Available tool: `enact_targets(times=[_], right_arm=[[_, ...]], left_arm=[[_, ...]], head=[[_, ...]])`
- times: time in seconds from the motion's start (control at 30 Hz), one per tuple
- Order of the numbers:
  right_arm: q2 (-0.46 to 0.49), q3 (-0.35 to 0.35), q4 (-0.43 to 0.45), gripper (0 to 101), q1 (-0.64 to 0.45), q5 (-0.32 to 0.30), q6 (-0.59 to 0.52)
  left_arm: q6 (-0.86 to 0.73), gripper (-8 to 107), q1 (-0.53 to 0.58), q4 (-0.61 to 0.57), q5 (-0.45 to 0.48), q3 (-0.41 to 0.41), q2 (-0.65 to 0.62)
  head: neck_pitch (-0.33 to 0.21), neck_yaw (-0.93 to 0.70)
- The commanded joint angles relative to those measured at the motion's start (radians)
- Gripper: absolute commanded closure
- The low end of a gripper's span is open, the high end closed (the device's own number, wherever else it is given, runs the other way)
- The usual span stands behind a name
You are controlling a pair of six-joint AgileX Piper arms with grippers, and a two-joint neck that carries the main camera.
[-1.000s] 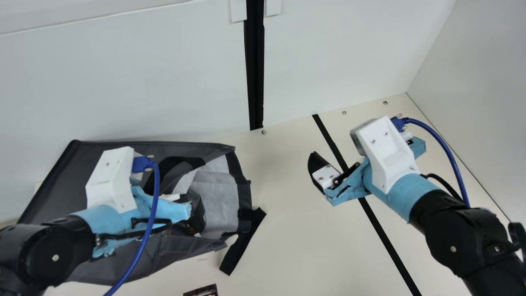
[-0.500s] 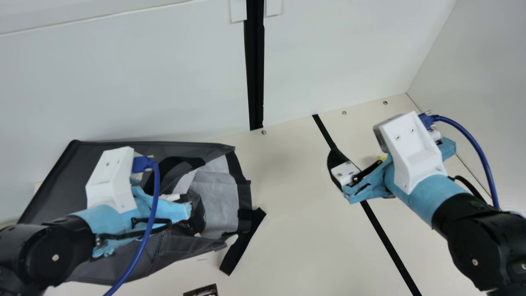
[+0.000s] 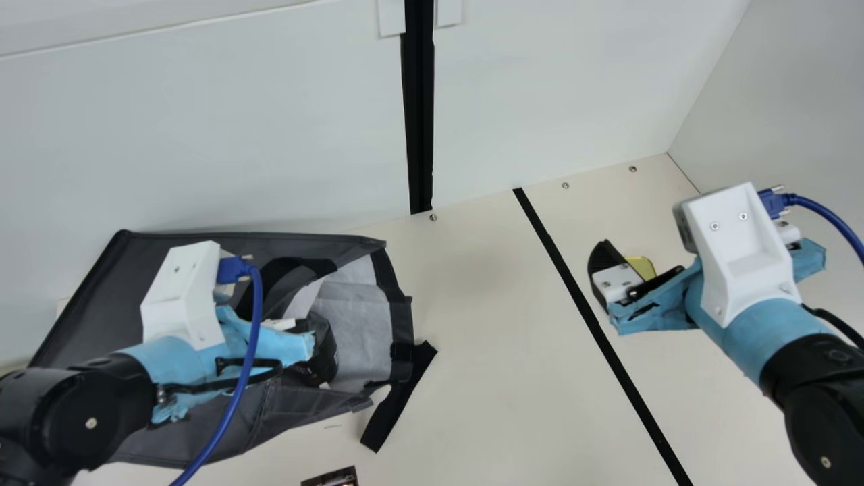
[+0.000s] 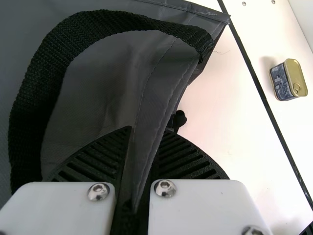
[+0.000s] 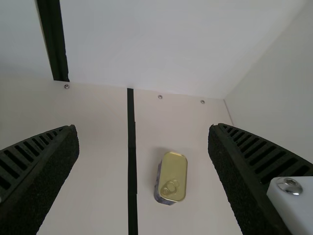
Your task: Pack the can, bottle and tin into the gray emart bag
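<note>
I have two pincers at the cream table (image 3: 513,337). Main view: my left gripper (image 3: 277,344) is over the gray bag (image 3: 81,324), which lies along the table's far edge, toward the far left corner, its mouth toward the table's middle. Left wrist view: the left gripper (image 4: 146,131) is closed to a narrow gap, with a fold of the bag's gray fabric pinched between its two ribbed fingers. A black handle (image 4: 32,107) loops beside that fold.

Main view: my right gripper (image 3: 617,280) is over the table's right part, angled toward its far edge. Right wrist view: the right gripper (image 5: 143,127) is wide open, its fingers well apart and holding nothing.

Task item, tin (image 3: 641,266): it sits on the table on the far right corner's side of the black strip (image 3: 639,405), near the strip, with its gold pull-tab lid facing up. In the right wrist view it appears between the spread fingers, apart from both.

Bag contents: a dark rounded item (image 3: 322,347) lies in the bag's mouth, partly behind the left gripper. I cannot tell whether it is the can or the bottle.

A black strap (image 3: 398,405) extends from the bag's mouth toward the table's near edge. A small dark object (image 3: 331,478) is cut off by the main view's bottom edge; I cannot identify it.
</note>
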State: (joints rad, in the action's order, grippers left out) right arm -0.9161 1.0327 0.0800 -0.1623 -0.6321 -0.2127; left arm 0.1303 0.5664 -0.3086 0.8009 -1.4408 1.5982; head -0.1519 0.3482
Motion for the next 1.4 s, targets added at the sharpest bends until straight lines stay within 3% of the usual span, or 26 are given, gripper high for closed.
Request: enact_targets(times=[0.0,0.6,1.37], right_arm=[[0.002,0.012,0.031,10,-0.004,-0.029,0.032],[0.027,0.130,0.167,10,-0.015,-0.239,0.175],[0.018,0.324,0.104,10,-0.085,-0.498,0.130]], left_arm=[[0.000,89,0.000,0.000,0.000,0.000,0.000],[0.000,89,0.000,0.000,0.000,0.000,0.000],[0.000,89,0.000,0.000,0.000,0.000,0.000]], head=[[-0.023,0.001],[-0.023,0.001],[-0.023,0.001]])
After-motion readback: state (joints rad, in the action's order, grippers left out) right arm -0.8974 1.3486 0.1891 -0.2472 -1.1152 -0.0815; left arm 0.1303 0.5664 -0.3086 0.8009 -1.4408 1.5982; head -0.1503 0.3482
